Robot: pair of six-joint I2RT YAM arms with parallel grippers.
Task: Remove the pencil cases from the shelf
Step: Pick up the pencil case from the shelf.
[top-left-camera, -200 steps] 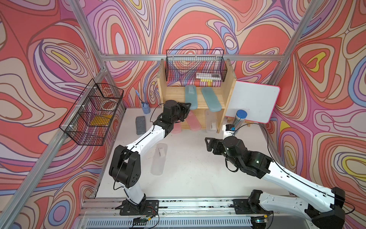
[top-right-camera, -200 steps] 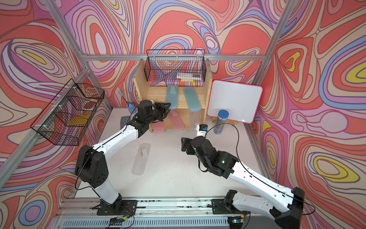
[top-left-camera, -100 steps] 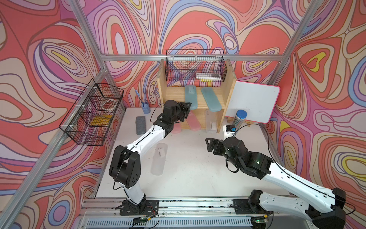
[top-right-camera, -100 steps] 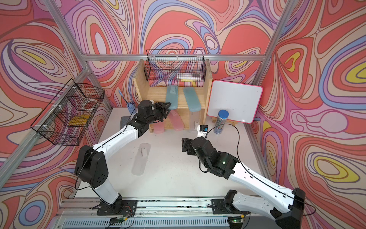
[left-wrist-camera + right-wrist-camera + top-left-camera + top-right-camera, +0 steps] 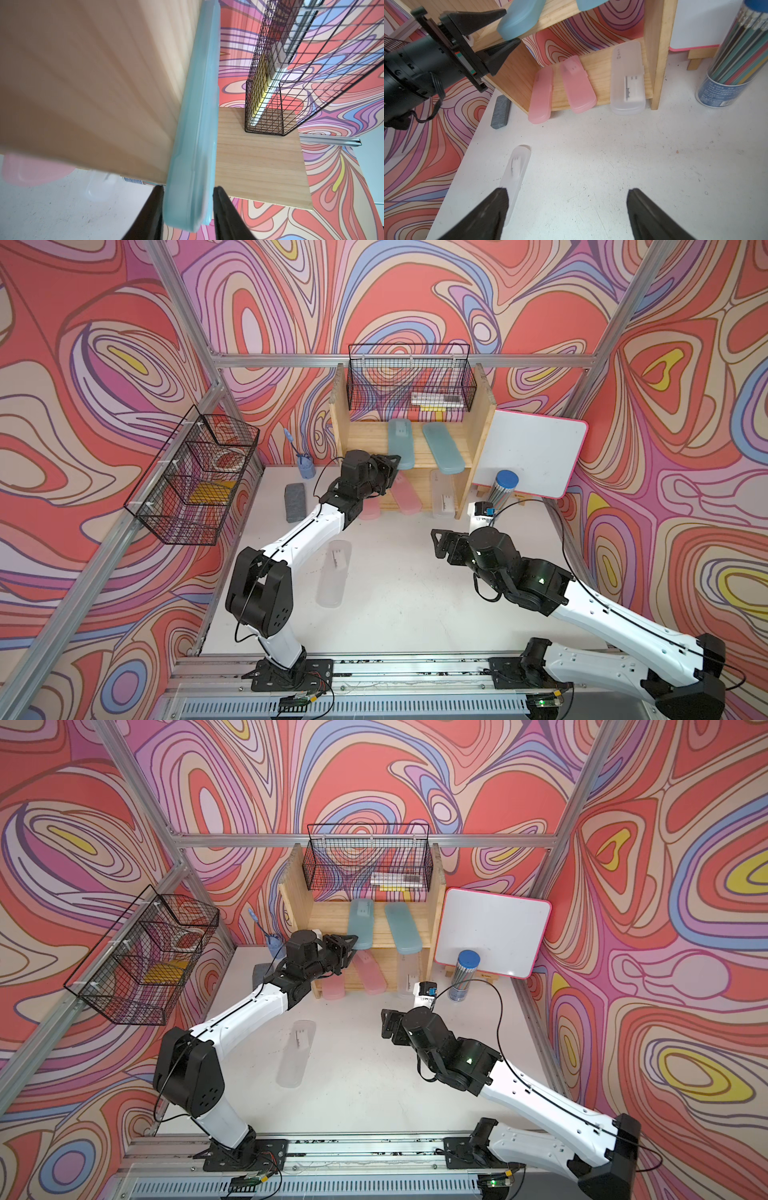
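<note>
Step in hand: getting a grip on the front end of a teal case; one case is off the shelf and five are on it, so the job looks early.
Next move: likely a firm squeeze, then a level pull straight toward the front, so the case slides off without tipping or knocking its neighbour.
Right pincer [image 5: 568, 191]: jaws spread wide above the worktop [image 5: 415, 593], nothing between them and nothing touched.
Clear case [image 5: 334, 576]: lies flat on the worktop, well apart from the shelf [image 5: 478, 435].
Lower board [image 5: 600, 62]: two pink cases [image 5: 540, 95] and a second clear case [image 5: 627, 83] lie side by side, with their ends poking past the front edge.
Left pincer [image 5: 188, 188]: narrow, with one finger above and one below the overhanging end of the teal case [image 5: 197, 124]. The fingers sit right against its faces, but I cannot tell whether they press or only flank it.
Upper board [image 5: 368, 443]: the teal case rests on it with its front end past the edge. The other teal case [image 5: 442, 448] lies beside it, apart.
</note>
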